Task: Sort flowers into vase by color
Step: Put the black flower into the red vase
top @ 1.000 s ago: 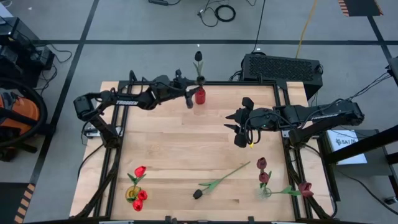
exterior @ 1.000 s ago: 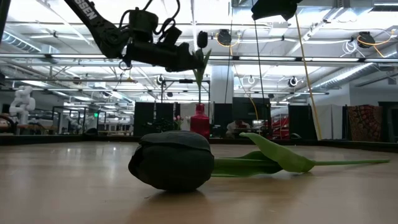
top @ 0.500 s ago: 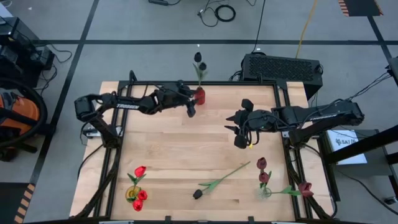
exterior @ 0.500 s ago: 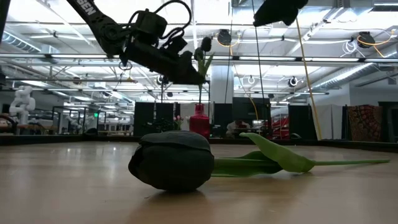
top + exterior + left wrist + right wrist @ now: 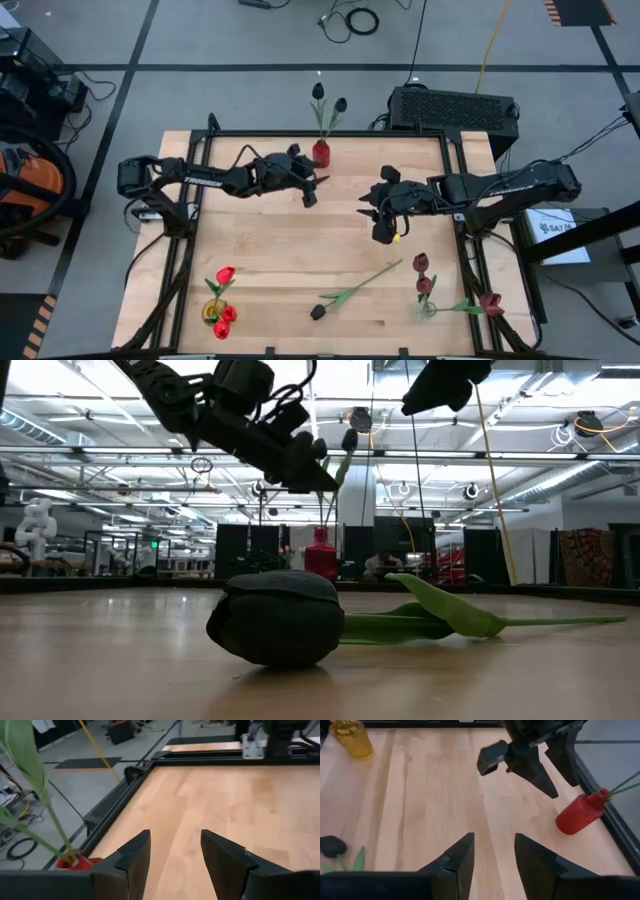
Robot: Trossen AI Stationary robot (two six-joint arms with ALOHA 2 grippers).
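Note:
A red vase stands at the table's far edge with two black flowers in it, their stems stuck in its neck. My left gripper hovers open and empty just near of that vase. My right gripper hangs open and empty over the table's middle right. One black flower lies on the table near the front edge. A yellow vase at the near left holds red flowers. A clear vase at the near right holds maroon ones.
A maroon flower leans out of the clear vase toward the table's right edge. A black frame rail runs round the table. Bare wood lies between the grippers and the lying flower. A black box sits beyond the far edge.
My left gripper has let go of a black flower at the red vase and drawn back toward the near edge, tipping more steeply. That flower now stands in the vase and has leaned toward the table's right, beside the first one. My right gripper has sunk a little.

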